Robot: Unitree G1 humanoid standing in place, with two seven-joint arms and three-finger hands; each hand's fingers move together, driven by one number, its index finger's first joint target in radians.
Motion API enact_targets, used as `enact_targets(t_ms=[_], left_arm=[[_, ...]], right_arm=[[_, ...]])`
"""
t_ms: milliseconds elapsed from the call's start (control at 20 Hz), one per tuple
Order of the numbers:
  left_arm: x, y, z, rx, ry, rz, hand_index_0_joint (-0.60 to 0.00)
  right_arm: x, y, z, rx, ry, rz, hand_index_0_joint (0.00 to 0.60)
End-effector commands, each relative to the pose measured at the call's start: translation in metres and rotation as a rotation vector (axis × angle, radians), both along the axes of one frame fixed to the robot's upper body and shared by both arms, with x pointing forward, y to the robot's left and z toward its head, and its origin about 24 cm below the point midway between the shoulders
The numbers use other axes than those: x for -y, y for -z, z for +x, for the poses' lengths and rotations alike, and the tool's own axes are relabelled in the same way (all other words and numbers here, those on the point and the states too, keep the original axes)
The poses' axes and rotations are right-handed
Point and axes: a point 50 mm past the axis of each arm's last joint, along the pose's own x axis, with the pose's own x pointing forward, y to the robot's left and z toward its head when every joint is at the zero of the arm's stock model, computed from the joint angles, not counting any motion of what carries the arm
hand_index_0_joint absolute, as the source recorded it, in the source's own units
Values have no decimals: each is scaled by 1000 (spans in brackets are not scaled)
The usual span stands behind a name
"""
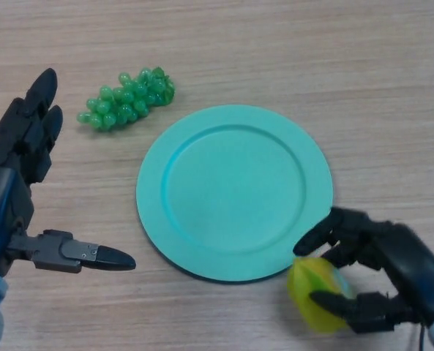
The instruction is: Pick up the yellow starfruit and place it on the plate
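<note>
Down at the near right, the right hand (381, 267) has its fingers and thumb curled round the yellow starfruit (315, 292), which sits at its fingertips, just off the near right rim of the plate (235, 191). That teal plate lies beyond and to the left of this hand on the wooden table (334, 66). Farther left, the left hand (23, 157) hangs open, fingers straight, holding nothing. Just beyond its fingertips lies a bunch of green grapes (127, 97).
</note>
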Motion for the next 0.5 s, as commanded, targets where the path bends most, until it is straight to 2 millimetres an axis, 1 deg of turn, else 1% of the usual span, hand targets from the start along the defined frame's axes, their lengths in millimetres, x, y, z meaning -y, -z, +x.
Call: enact_targets(t_ms=[50,150,300,400,500], left_arm=[[-9,-35,-9,245,-45,77,0],[-10,-37,-9,263,-52,80,0],[-12,-37,-11,280,-58,67,0],[-13,-39,-13,292,-61,72,0],[-14,-39,-15,285,-58,74,0]], right_arm=[[-6,-38,11,193,-59,43,600],[-14,-47,21,242,-87,57,600],[-21,-54,29,256,-104,88,600],[-29,-61,35,306,-116,97,600],[-39,-65,39,305,-148,115,600]])
